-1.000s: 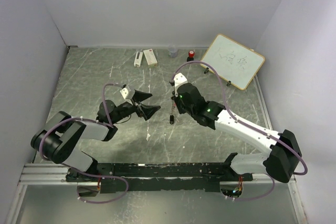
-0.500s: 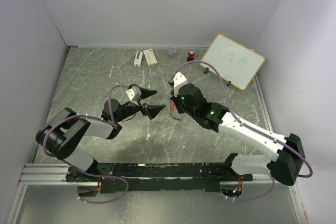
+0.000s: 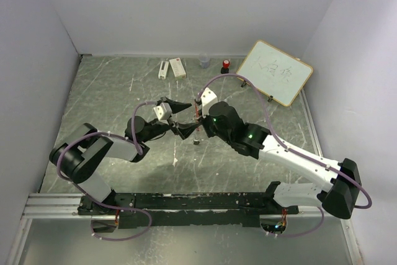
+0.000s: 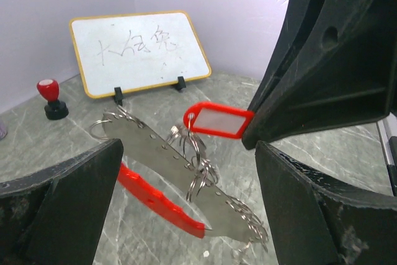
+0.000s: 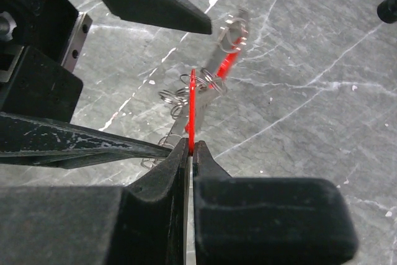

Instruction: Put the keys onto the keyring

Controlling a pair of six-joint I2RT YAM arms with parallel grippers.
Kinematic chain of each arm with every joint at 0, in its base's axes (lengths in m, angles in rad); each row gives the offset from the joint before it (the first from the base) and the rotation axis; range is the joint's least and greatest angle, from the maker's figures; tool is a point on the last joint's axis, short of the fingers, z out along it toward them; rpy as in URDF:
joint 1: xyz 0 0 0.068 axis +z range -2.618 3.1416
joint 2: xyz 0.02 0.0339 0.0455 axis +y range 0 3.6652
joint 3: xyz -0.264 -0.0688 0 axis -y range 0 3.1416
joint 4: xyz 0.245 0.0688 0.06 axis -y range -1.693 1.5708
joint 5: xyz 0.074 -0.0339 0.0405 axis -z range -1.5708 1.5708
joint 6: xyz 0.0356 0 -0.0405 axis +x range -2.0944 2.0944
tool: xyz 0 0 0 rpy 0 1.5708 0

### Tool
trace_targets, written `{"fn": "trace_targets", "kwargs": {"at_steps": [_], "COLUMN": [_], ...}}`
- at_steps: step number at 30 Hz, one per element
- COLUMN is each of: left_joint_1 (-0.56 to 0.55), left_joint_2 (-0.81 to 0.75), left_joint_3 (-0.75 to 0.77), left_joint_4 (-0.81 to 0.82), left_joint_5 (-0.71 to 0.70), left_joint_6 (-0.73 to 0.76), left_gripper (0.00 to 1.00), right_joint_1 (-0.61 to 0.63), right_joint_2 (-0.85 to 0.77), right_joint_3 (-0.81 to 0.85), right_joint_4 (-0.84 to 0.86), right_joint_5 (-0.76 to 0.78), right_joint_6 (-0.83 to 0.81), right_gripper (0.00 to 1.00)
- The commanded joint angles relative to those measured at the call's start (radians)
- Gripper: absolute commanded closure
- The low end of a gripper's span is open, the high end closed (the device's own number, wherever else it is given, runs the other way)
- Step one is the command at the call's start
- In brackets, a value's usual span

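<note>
My right gripper is shut on the edge of a red tag with a white label. From that tag hangs the keyring, off the table: a curved grey metal piece with several thin silver rings and a red oblong fob. My left gripper is open, with one finger on each side of the hanging keyring and no contact. In the top view both grippers meet mid-table, left and right. The small dark shape below them is the lower end of the hanging keyring.
A small whiteboard leans on its stand at the back right. A red-capped black cylinder, a clear cup and two white items stand along the back wall. White walls enclose the table.
My left arm has reached right and forward, bringing its open jaws around the keyring. My right gripper has shifted slightly left and back, still shut on the red tag.
</note>
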Motion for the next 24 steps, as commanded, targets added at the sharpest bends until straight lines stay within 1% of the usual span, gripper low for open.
{"fn": "trace_targets", "kwargs": {"at_steps": [1,5,7,9,14,16,17,19,24], "left_joint_1": [-0.016,-0.022,-0.022,-0.022,-0.022,-0.022,-0.022,-0.022,-0.023], "left_joint_2": [0.011,0.012,0.008,0.001,-0.024,-0.036,-0.04,-0.048,-0.066], "left_joint_3": [0.042,0.044,0.045,0.045,0.035,0.033,0.03,0.028,0.028], "left_joint_4": [0.055,0.04,0.03,0.01,-0.03,-0.06,-0.063,-0.076,-0.108], "left_joint_5": [0.017,0.004,0.004,0.005,0.012,0.008,0.008,0.004,-0.004], "left_joint_6": [0.03,0.044,0.05,0.06,0.093,0.108,0.112,0.121,0.136], "left_gripper": [0.01,0.01,0.01,0.05,0.2,0.24,0.28,0.41,0.46], "right_joint_1": [0.021,0.033,0.037,0.038,0.04,0.04,0.04,0.041,0.04], "right_joint_2": [-0.008,-0.012,-0.013,-0.017,-0.031,-0.035,-0.036,-0.04,-0.052], "right_joint_3": [0.03,0.03,0.059,0.062,0.059,0.06,0.059,0.058,0.051], "right_joint_4": [0.038,0.032,0.029,0.023,0.016,0.011,0.011,0.01,0.009], "right_joint_5": [-0.001,0.007,0.015,0.022,0.047,0.055,0.058,0.061,0.068], "right_joint_6": [-0.018,-0.021,-0.022,-0.025,-0.029,-0.032,-0.032,-0.032,-0.031], "right_gripper": [1.0,1.0,1.0,1.0,1.0,1.0,1.0,1.0,1.0]}}
